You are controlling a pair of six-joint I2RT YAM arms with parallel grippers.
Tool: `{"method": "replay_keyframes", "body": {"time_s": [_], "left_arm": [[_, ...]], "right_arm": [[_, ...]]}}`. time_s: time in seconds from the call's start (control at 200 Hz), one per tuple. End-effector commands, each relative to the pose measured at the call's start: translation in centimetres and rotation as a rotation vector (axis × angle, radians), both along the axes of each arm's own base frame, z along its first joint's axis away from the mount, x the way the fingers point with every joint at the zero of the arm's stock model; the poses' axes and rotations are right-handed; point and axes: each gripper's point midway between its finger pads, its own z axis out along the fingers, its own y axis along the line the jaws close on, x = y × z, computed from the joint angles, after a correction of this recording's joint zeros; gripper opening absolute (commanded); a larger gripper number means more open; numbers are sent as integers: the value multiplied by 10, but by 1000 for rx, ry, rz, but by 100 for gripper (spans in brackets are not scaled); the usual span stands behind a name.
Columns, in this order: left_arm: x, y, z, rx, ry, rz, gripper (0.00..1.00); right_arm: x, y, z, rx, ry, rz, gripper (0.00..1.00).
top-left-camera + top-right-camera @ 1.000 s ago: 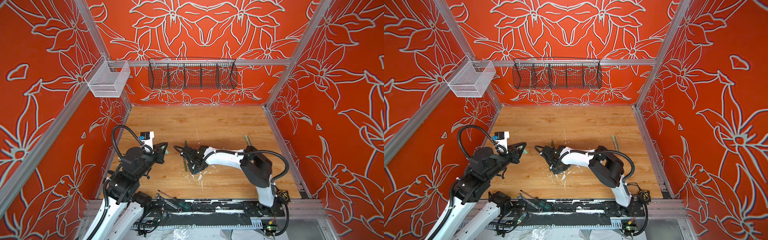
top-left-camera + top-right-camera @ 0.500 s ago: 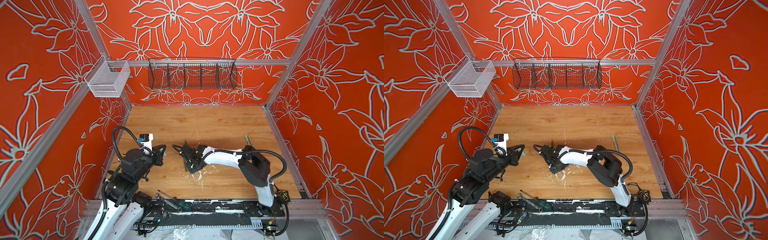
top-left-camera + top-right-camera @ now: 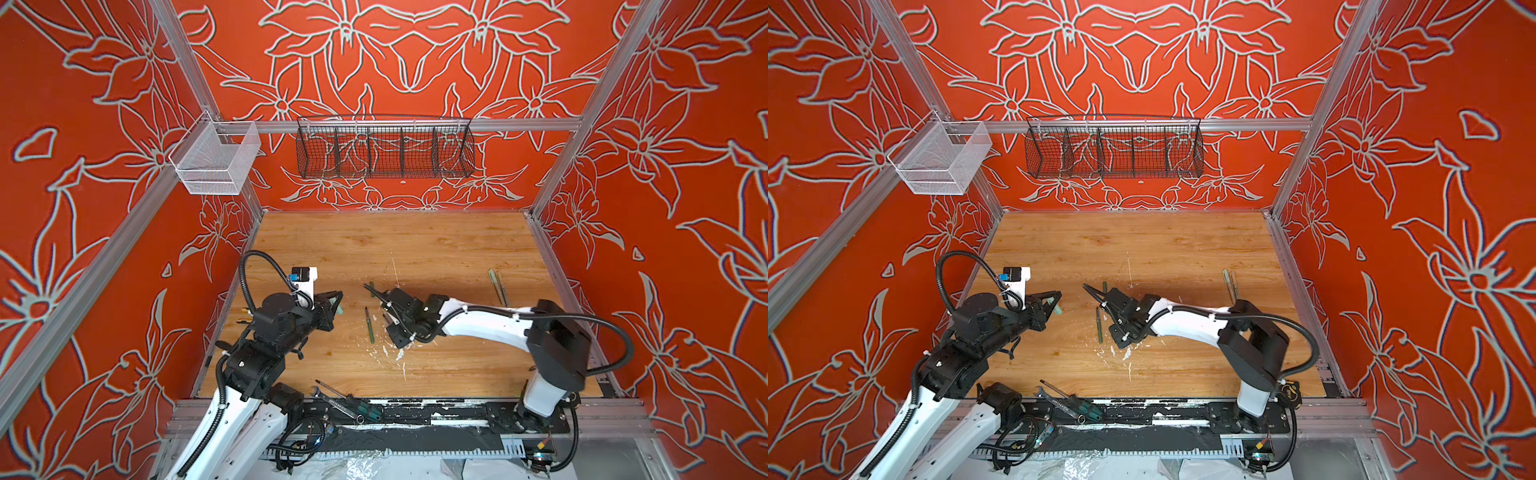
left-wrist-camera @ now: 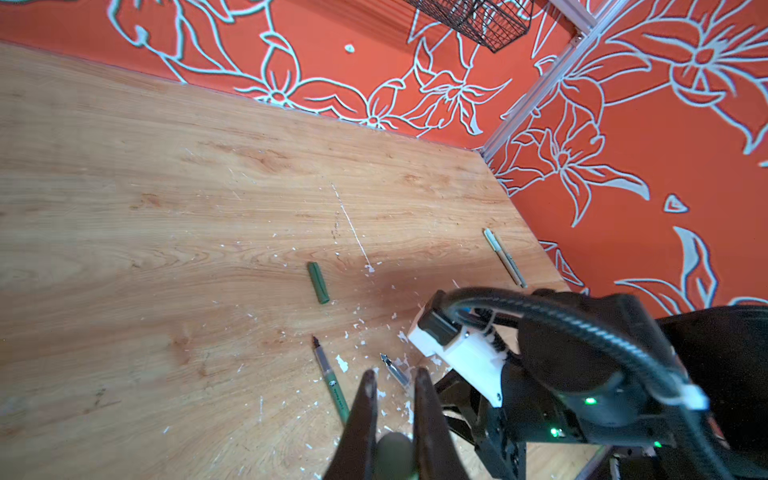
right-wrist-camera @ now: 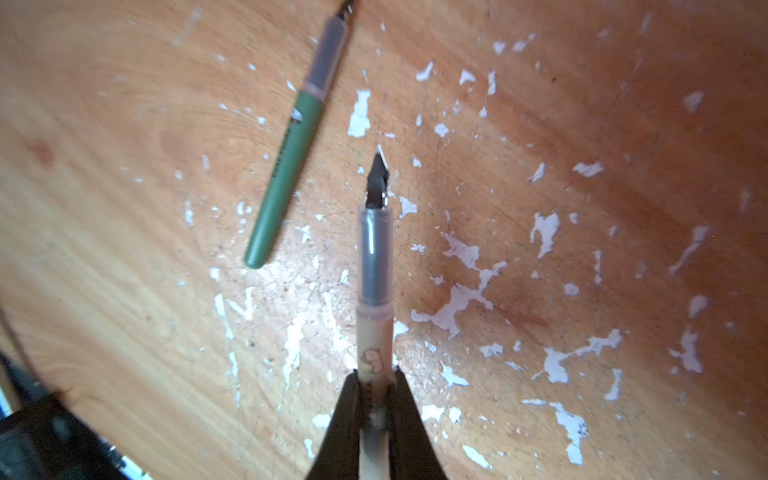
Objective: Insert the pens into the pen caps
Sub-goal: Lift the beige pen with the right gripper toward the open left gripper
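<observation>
Tabletop (image 3: 395,245) stretches open rearward; two pens (image 3: 496,286) lie near right edge.

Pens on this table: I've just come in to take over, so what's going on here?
The right hand is shut on a beige pen, its bare nib pointing out over the wooden table. The left hand is shut on a pale green cap, not yet joined to that pen. A green pen lies uncapped between the arms, a dark green cap farther back, and two more pens near the right wall.
</observation>
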Motion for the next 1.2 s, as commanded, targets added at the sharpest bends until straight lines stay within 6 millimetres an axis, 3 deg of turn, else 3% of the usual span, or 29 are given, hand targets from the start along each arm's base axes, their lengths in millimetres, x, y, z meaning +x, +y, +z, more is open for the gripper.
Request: {"method": "replay_keyframes", "body": {"time_s": [0.0, 0.225, 0.46, 0.796, 1.196], "left_arm": [[0, -21, 16, -84, -51, -109, 0], [-5, -57, 20, -179, -32, -331, 0], [-17, -84, 30, -302, -38, -553, 0], [-21, -84, 35, -333, -52, -578, 0], [-11, -71, 34, -348, -59, -507, 0]], "right_arm": [[-9, 9, 23, 142, -43, 85, 0], [-44, 8, 68, 437, -111, 243, 0], [-71, 17, 93, 578, -96, 366, 0], [-79, 29, 121, 701, -130, 415, 0], [-81, 22, 127, 722, -159, 413, 0]]}}
